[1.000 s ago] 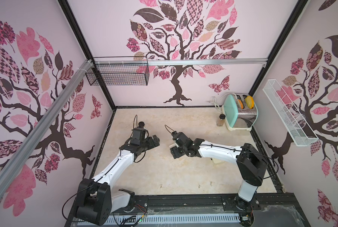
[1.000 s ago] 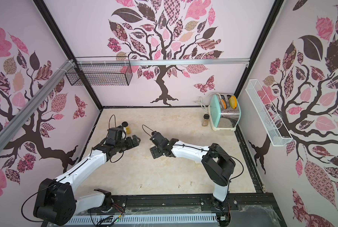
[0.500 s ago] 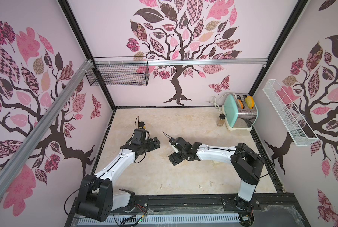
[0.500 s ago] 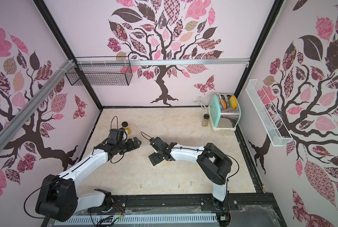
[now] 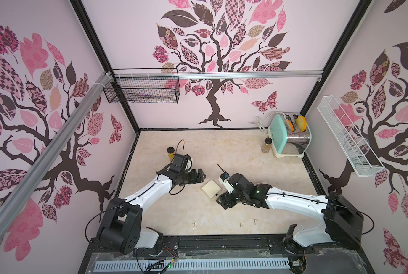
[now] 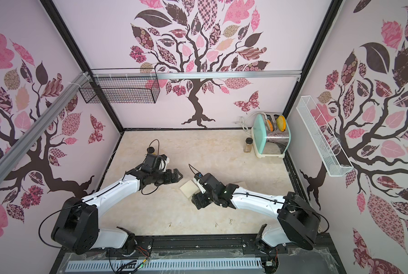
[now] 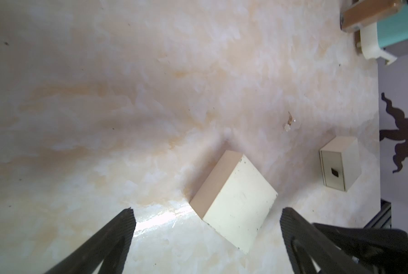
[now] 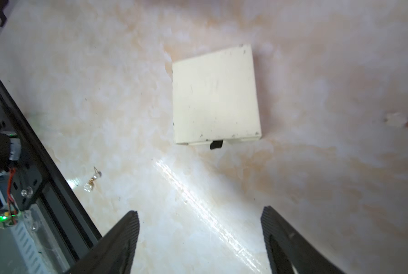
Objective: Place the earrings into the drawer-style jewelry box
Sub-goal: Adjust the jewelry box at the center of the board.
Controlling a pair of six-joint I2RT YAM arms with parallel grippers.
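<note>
The cream jewelry box lies flat mid-table between my two grippers. Its drawer front with a black tab faces the right gripper. My left gripper stands open just beside the box; nothing is between its fingers. The right gripper is open too, a short way back from the box. Three tiny earrings lie near the front edge. The right wrist view shows two earrings, the left wrist view one.
A second small cream drawer box stands behind the right arm. A mint toaster and a small jar sit at the back right. Another jar stands behind the left arm. The black front rail runs close to the earrings.
The right gripper has drawn back toward the front of the table, uncovering the jewelry box. The left arm has shifted a little to the right and down.
</note>
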